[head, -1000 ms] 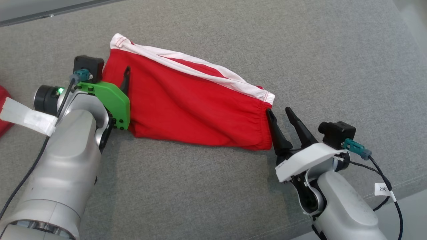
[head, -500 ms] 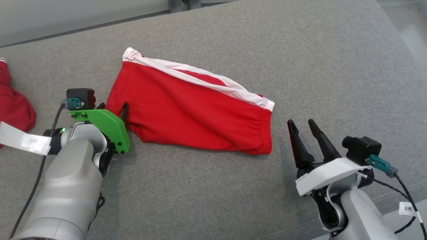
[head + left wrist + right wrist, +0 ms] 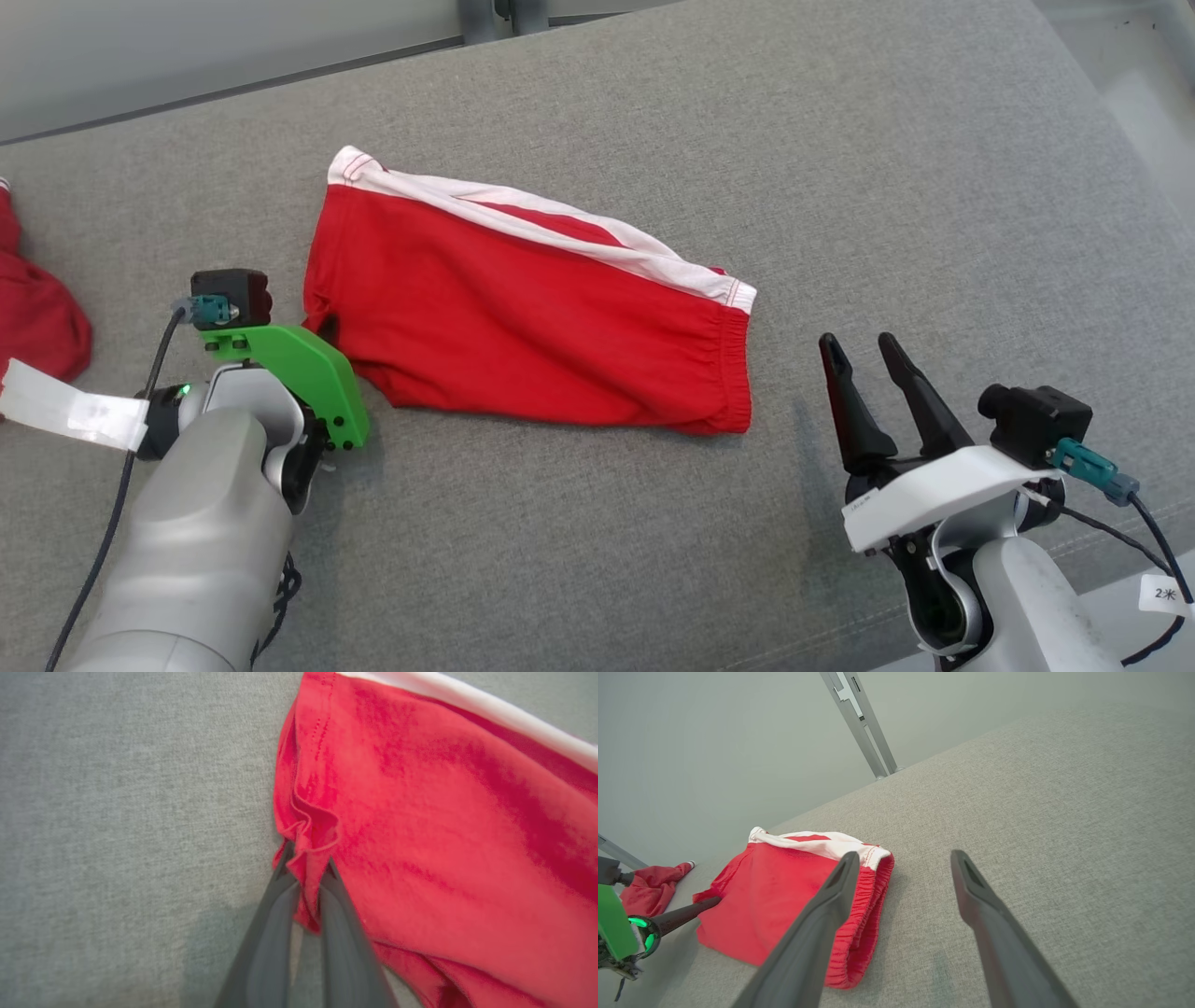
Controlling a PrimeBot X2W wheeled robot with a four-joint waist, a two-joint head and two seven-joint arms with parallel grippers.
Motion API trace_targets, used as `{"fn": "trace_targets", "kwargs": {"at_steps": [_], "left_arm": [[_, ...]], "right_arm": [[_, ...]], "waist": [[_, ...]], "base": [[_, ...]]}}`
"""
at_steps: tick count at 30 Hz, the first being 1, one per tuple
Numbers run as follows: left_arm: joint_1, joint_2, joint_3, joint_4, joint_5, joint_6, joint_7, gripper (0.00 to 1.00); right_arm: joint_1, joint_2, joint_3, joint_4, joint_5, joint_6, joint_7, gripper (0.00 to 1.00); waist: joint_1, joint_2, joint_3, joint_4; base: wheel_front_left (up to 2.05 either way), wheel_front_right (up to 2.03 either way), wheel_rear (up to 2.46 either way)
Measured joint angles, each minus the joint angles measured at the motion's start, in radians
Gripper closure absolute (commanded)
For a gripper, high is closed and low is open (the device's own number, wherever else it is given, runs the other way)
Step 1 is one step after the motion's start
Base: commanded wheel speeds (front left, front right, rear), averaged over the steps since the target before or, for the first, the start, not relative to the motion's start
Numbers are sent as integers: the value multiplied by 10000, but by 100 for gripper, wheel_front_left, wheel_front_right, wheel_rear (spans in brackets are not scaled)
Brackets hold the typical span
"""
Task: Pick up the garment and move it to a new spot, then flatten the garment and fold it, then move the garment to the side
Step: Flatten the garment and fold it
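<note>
Fingers (image 3: 266,933) of left gripper (image 3: 306,863) pressed together, pinching a ruffled fold of hem at the left end of the garment (image 3: 523,317); right gripper (image 3: 856,345) spread, holding nothing.

One red garment, flat on grey cushion (image 3: 840,140) near its middle, long axis slanting from far left to near right in head view, white band along the far edge, gathered elastic waistband at the right end, near the right gripper but apart from it. Two grippers, one at each end. One other red cloth (image 3: 37,317) bunched at the far left, well apart. Two metal posts (image 3: 476,17) beyond the cushion's far edge.
</note>
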Motion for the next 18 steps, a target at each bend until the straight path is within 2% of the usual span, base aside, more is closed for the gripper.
{"fn": "trace_targets", "kwargs": {"at_steps": [14, 18], "left_arm": [[2150, -426, 79, -1567, -928, -4, -1766, 100], [2931, -523, 123, -2236, -1039, 150, -2075, 100]], "right_arm": [[604, 4, -888, -209, -309, 0, 278, 0], [851, 4, -1195, -401, -483, 0, 460, 0]], "waist": [[0, 0, -720, 703], [0, 0, -973, 1010]], "base": [[0, 0, 0], [0, 0, 0]]}}
